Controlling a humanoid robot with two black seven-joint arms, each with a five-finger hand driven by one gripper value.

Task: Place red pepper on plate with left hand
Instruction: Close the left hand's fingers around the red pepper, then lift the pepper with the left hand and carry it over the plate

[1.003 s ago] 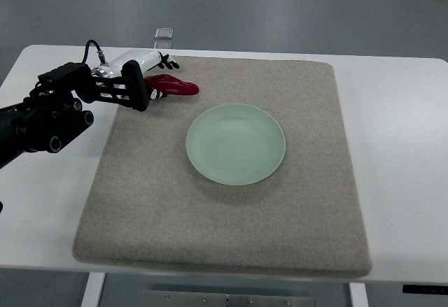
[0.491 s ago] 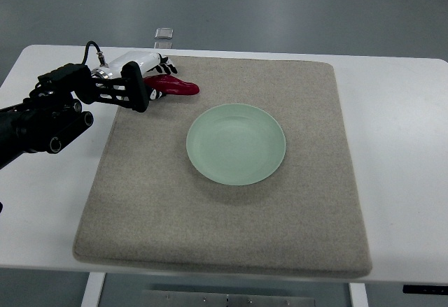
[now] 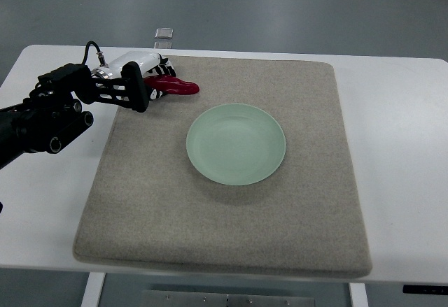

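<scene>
A long red pepper (image 3: pixel 175 86) lies at the far left of the beige mat, its tip pointing right toward the pale green plate (image 3: pixel 236 143) in the mat's middle. My left hand (image 3: pixel 158 77) has its white and black fingers curled around the pepper's stem end. The black left arm reaches in from the left edge. The plate holds nothing and sits about a hand's width to the right of and nearer than the pepper. The right arm is out of the picture.
The beige mat (image 3: pixel 231 230) covers most of the white table (image 3: pixel 406 146). A small clear box (image 3: pixel 164 33) sits on the floor beyond the table's far edge.
The fingers have closed a little tighter on the pepper's stem end, and the pepper has stayed almost where it was. The arm has hardly moved.
</scene>
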